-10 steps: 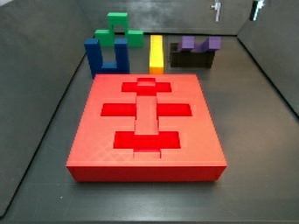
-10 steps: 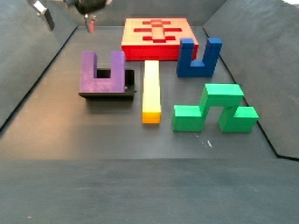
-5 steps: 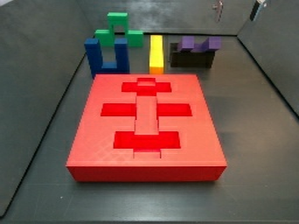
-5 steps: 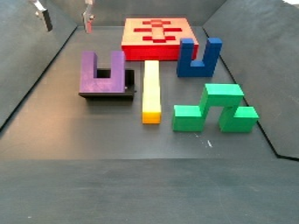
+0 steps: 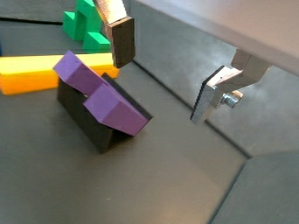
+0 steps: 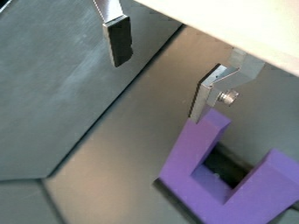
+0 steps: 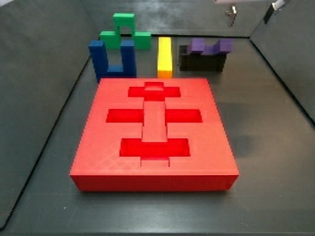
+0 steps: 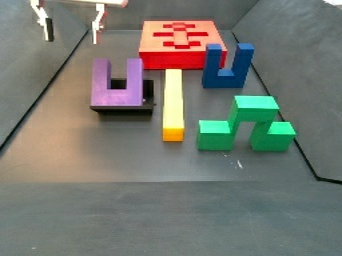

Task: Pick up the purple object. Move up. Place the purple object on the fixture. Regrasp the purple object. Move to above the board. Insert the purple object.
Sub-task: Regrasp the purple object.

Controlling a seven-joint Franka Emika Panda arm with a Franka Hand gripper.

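The gripper [image 8: 71, 20] hangs high over the dark floor, at about 11 o'clock from the purple object [image 8: 116, 86] in a side view. Its jaws stand wide apart and hold nothing; in a wrist view one dark pad [image 5: 121, 41] and one silver finger plate [image 5: 222, 87] show bare floor between them.

The purple object sits on the fixture [image 8: 126, 108], prongs pointing up, just beside the yellow bar [image 8: 173, 103]. The step in hand looks like the regrasp. To do it well, the gripper should probably come down centred over the piece, the jaws square to its flat faces, and close on a part that leaves the prongs free for insertion (which faces suit best is hard to judge from here). It should stay clear of the yellow bar close by.

Counted: one purple object, one fixture, one red board [image 7: 155, 129] with darker recessed cut-outs, one yellow bar, one blue U-shaped block [image 8: 227, 66], one green block [image 8: 249, 124]. The board lies well apart from the fixture, at 1 o'clock from it in that side view.
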